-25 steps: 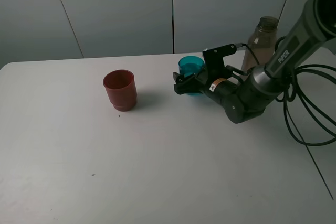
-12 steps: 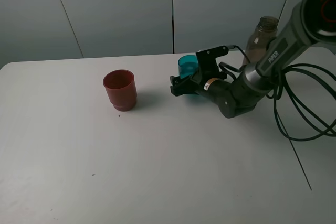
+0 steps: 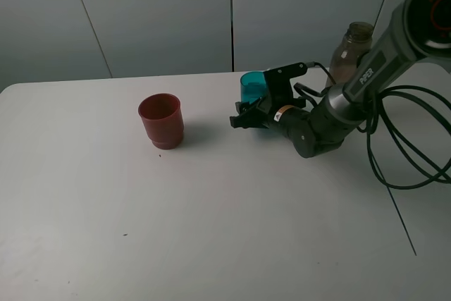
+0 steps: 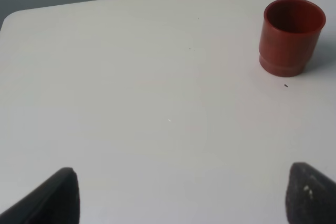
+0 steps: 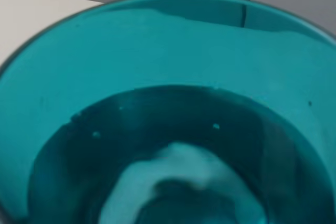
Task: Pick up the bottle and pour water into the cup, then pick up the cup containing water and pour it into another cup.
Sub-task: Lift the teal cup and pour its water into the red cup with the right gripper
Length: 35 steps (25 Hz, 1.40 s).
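Right gripper (image 3: 246, 118): it has come down a little over the last second and now sits low against the near side of the cup (image 3: 254, 88). Its jaws are clamped. The cup has not moved, at far centre of the table (image 3: 211, 230), so lifting it looks like the next step. Only the right wrist view shows water (image 5: 178, 182) inside. The bottle (image 3: 350, 51) is upright at far right. Another cup (image 3: 161, 120) is at left, well apart. Left gripper (image 4: 186, 195): fingers wide apart, empty, seen only in its own wrist view.
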Available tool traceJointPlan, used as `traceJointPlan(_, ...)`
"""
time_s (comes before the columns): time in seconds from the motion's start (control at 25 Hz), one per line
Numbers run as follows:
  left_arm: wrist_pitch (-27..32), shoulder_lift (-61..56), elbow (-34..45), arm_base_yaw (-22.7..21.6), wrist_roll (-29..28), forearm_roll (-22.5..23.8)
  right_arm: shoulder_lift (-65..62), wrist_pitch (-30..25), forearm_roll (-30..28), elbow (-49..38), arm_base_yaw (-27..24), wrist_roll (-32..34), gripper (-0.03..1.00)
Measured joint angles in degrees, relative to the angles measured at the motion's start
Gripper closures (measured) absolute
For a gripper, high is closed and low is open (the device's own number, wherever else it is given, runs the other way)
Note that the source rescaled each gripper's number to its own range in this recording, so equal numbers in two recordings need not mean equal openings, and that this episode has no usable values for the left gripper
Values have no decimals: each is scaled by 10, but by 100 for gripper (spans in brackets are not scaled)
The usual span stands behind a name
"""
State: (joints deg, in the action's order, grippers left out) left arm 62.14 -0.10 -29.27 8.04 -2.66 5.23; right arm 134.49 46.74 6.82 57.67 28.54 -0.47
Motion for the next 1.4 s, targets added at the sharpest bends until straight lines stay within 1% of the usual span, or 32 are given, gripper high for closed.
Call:
traceJointPlan(0.32,0,0,0,0,0,0,0,-1,0,0,0,-9,92)
traceJointPlan(0.4,0,0,0,0,0,0,-4,-8,0,0,0,-22,92)
traceJointPlan(0.56,0,0,0,0,0,0,-29,-58,-2,0,0,-57,92)
traceJointPlan(0.68,0,0,0,0,0,0,-56,-99,-17,0,0,-80,92)
traceJointPlan(0.92,0,0,0,0,0,0,-110,-149,-51,-1,2,-91,92)
traceJointPlan(1.08,0,0,0,0,0,0,-129,-187,-62,9,15,-94,92)
traceJointPlan(1.2,0,0,0,0,0,0,-132,-248,-68,32,29,-99,92)
traceJointPlan(1.4,0,0,0,0,0,0,-132,-320,-99,81,48,-109,92)
